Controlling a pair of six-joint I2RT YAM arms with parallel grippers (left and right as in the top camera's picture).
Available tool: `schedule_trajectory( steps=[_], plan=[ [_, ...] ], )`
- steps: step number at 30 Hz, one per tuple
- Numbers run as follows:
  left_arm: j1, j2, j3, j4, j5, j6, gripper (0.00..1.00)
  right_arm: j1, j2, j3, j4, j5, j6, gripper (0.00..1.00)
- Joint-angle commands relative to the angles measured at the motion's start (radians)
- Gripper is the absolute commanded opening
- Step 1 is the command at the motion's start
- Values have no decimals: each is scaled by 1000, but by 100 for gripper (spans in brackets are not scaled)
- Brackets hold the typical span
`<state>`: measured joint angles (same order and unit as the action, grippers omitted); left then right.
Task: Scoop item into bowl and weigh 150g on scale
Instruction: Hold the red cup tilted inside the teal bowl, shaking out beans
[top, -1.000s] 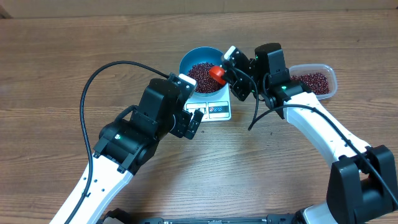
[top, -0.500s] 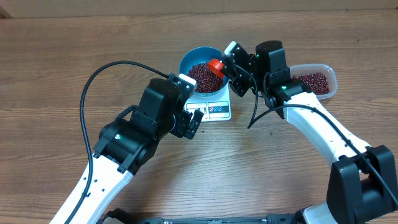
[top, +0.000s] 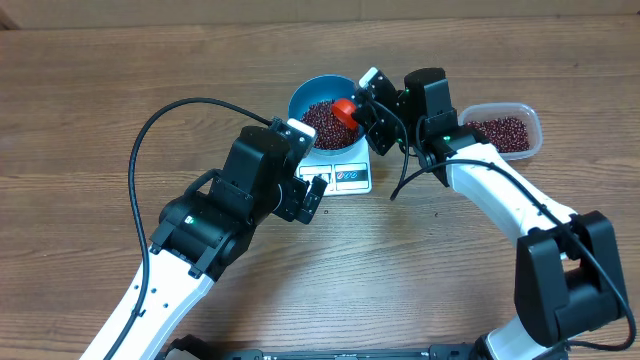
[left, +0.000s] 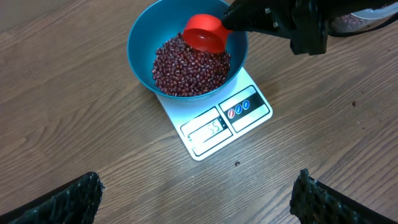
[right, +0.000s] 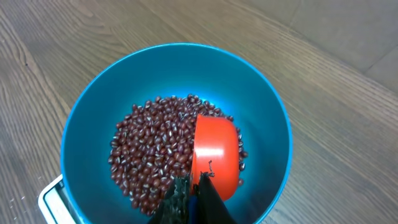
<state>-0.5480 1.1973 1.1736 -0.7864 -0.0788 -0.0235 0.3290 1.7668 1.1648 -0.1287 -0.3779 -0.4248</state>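
Brown wood-grain table (top: 80, 100) — faint sheen near centre.

blue bowl (top: 297, 100): 1 | white scale (top: 350, 178): 1 | red scoop (top: 345, 110): 1 | clear tub (top: 534, 128): 1 | heaps of beans (top: 320, 120): 2, single beans too many to count | robot arms: 2, left arm (top: 185, 240), right arm (top: 500, 195)

The only readable figure is on the scale (left: 219, 121), in its display window (left: 208, 129) at the middle of the left wrist view: faint digits that look like 55, though blur may hide another digit. The panel (left: 239, 109) beside it carries small round red and blue signs, with no legible lettering.
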Motion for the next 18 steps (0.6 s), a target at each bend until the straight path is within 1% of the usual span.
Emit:
schedule_trajectory(
  steps=[1,18],
  plan=[
    [5,5,2,1,2,-10,100,5,16,14,24,-5,9,4],
    [5,5,2,1,2,-10,100,5,35,14,49,-5,-2,4]
  ],
)
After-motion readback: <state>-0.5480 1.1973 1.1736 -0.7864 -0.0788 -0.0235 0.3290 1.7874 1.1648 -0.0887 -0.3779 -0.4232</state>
